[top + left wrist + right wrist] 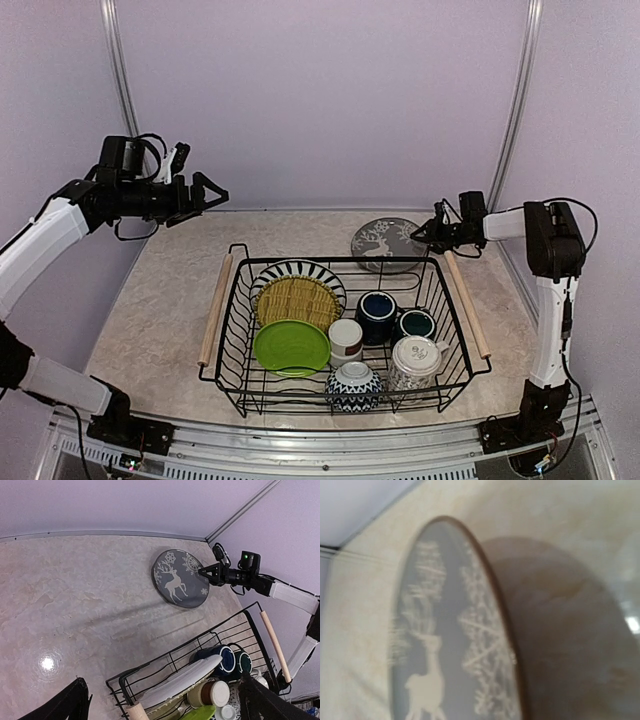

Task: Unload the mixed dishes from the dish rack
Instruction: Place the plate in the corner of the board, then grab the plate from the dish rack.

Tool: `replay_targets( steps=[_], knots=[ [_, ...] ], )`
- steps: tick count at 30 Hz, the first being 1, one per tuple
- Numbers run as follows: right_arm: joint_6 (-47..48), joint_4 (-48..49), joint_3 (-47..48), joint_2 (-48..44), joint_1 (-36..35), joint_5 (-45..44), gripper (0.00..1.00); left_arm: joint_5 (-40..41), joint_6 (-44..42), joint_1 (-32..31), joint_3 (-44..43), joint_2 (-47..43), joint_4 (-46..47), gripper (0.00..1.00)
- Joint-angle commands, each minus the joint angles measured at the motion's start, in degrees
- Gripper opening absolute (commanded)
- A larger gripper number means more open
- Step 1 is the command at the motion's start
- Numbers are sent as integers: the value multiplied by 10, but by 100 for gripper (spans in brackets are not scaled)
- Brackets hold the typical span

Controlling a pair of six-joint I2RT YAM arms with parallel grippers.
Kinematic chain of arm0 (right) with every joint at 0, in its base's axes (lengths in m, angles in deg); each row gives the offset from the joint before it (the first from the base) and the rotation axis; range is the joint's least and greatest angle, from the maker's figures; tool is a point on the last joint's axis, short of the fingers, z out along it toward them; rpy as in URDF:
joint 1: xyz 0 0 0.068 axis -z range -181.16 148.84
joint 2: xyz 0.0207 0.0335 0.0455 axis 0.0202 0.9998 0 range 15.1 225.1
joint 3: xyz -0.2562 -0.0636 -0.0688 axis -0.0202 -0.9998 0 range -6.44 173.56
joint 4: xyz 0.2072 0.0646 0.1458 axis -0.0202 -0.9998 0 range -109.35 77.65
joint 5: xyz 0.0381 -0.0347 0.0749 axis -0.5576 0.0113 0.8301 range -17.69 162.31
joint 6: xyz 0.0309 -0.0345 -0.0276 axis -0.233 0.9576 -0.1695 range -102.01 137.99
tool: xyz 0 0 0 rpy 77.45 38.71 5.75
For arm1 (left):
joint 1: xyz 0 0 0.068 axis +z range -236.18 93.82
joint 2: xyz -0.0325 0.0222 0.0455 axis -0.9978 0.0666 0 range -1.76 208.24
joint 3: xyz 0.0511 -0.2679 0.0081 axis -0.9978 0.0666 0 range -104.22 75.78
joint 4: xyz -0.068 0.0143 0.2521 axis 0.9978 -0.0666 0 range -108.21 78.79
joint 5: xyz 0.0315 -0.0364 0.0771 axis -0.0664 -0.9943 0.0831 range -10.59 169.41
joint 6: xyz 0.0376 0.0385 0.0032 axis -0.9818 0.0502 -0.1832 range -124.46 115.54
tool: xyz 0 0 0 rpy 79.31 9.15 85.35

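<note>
The black wire dish rack (pixel 236 262) sits mid-table. It holds a striped plate (pixel 300 272), a woven yellow plate (pixel 298 300), a lime-green plate (pixel 291 346), a dark blue mug (pixel 378 315), a teal mug (pixel 416 323), white cups (pixel 415 360) and a blue-white bowl (pixel 354 386). My left gripper (pixel 212 195) is open and empty, raised high above the table left of the rack. My right gripper (pixel 418 235) is at the right rim of a grey deer plate (pixel 388 244) tilted up off the table behind the rack. Its fingers do not show in the right wrist view.
The rack's wooden handles run along its left side (pixel 215 308) and right side (pixel 467 305). The left wrist view shows the rack's far corner (pixel 172 660), the deer plate (pixel 177 578) and the right arm. Purple walls close in the table at the back and sides.
</note>
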Motion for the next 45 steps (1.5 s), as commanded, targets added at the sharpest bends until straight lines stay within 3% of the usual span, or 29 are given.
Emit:
replay_targets(
  steps=[1, 11, 20, 26, 32, 39, 45],
  knots=[
    [66, -74, 23, -20, -1, -77, 40, 81, 4, 1, 11, -33, 4, 99],
    [157, -158, -24, -119, 1, -234, 67, 79, 28, 41, 17, -47, 12, 99],
    [206, -201, -119, -256, 0, -378, 78, 65, 40, 53, 15, -42, 11, 99],
    [226, -186, -174, -349, -14, -388, 78, 61, 43, 55, 15, -40, 10, 99],
    [235, -188, -160, -428, -45, -374, 80, 63, 46, 57, 14, -38, 8, 99],
    [274, -155, -156, -495, -145, -374, 85, 57, 49, 57, 14, -36, 9, 99],
    [333, -155, -122, -477, -246, -343, 86, 49, 51, 58, 14, -35, 10, 99]
  ],
)
